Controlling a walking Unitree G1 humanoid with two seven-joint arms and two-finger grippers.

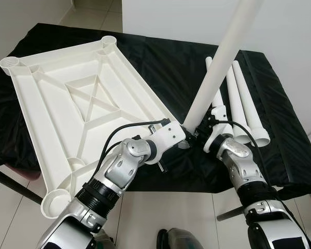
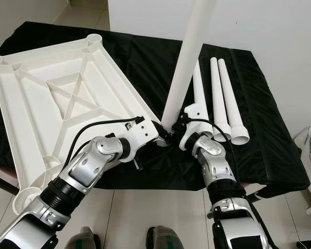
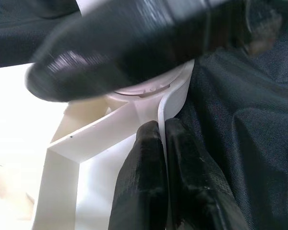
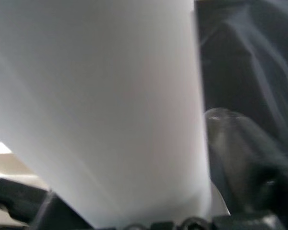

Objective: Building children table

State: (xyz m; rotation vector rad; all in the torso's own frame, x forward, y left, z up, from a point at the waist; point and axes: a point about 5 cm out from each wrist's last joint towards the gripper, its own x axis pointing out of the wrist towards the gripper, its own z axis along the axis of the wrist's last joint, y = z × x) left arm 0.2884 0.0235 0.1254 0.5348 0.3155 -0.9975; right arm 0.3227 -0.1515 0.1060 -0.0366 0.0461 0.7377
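The tabletop (image 1: 88,111) is seen lying upside down on the black-draped worktop (image 1: 280,150), ribs up, with a round socket at each corner. A leg (image 1: 217,62) is being stood in the right-hand corner socket, tilted away and up out of the picture, its foot right at that corner. It is gripped low down by the right hand (image 1: 201,136), the fingers closed around it; in the right wrist view the white tube (image 4: 101,110) looms huge between them. The tabletop's rim is pinched beside that same socket by the left hand (image 3: 159,158), the two fingertips (image 3: 144,158) clamped tight on the thin white wall, so the board looks to be steadied.

Three more legs (image 1: 241,101) are laid side by side on the cloth to the right, untouched. The other three sockets are seen empty. So the job is judged to be at its first leg: whether this one is seated cannot be told, three remain to be fitted, and the table then turned upright.
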